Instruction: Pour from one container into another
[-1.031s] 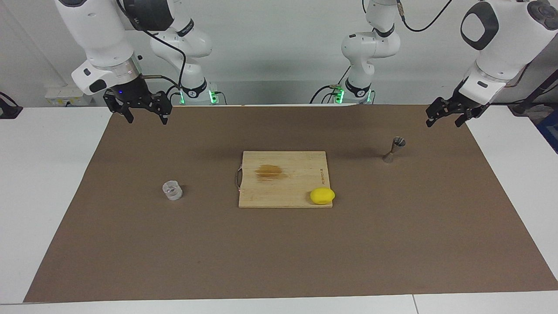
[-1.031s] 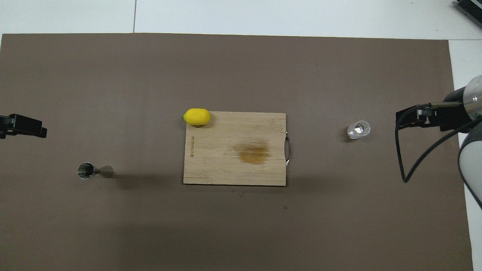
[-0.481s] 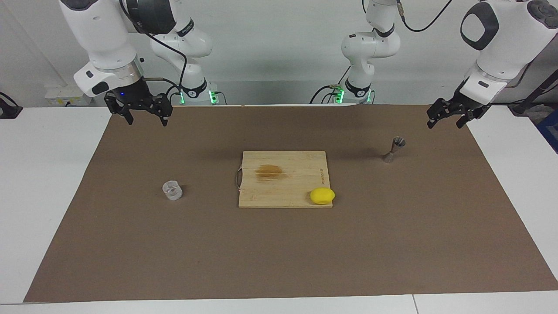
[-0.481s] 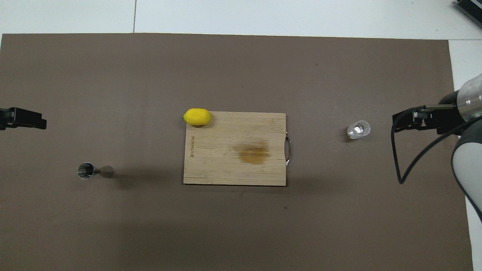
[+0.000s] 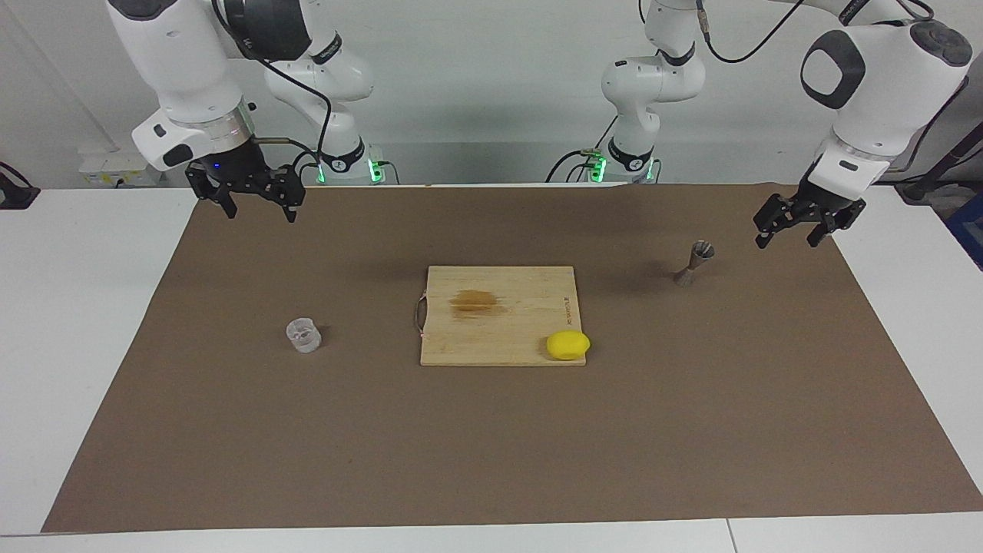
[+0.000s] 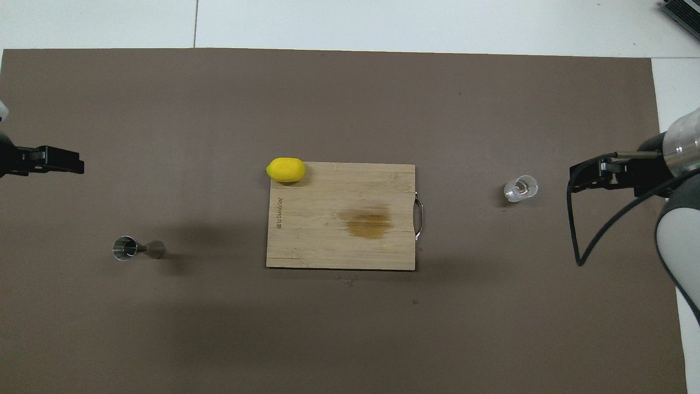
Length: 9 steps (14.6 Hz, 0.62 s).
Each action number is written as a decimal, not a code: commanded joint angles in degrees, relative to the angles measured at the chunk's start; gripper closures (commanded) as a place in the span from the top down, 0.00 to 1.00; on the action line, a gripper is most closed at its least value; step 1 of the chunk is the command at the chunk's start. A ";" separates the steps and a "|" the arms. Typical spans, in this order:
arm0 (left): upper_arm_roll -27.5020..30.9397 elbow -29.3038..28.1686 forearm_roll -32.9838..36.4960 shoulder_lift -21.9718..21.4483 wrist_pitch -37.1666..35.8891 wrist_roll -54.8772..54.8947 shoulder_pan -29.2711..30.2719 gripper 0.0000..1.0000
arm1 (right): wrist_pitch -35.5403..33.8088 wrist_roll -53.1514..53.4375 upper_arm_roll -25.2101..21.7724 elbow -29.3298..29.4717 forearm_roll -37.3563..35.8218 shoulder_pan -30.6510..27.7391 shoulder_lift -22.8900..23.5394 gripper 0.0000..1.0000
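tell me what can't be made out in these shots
- Cup: too small in both views to tell what it holds or how full it is.
- Jigger: inside of its top cone is dark in the overhead view.
- Left arm: the overhead frame edge cuts most of it off.

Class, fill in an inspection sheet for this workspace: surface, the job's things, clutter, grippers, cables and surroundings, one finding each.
Surface: brown mat on a white table.
Job's things: clear cup upright toward the right arm's end; metal jigger upright toward the left arm's end. Both untouched.
Clutter: cutting board with a brown stain, mid-mat; lemon on the board corner farthest from the robots.
Grippers: left gripper open, raised beside the jigger; right gripper open, raised beside the cup.
Cables: black cable looping from the right arm.
Surroundings: white wall; two more robot arms behind the table; blue object at the facing view's right edge.
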 commanded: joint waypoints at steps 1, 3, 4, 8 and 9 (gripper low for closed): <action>0.21 -2.24 1.23 0.50 4.77 -2.43 -0.96 1.00 | 0.03 1.28 0.29 -1.59 -0.35 0.00 -1.45 1.00; 0.39 -3.04 1.23 0.32 5.32 -3.57 -1.40 1.00 | 0.03 1.36 0.29 -1.68 -0.26 0.00 -1.45 1.00; 0.30 -3.30 1.23 0.15 5.49 -3.84 -1.31 1.00 | 0.03 1.36 0.29 -1.76 -0.26 0.00 -1.54 1.00; 0.21 -6.55 1.23 -0.90 8.30 -3.84 -0.96 1.00 | -0.06 1.36 0.20 -2.03 -0.26 -0.08 -1.71 1.00; 0.21 -7.17 1.23 -1.26 8.30 -4.01 -0.79 1.00 | 0.03 1.36 0.29 -2.29 -0.26 -0.26 -1.80 1.00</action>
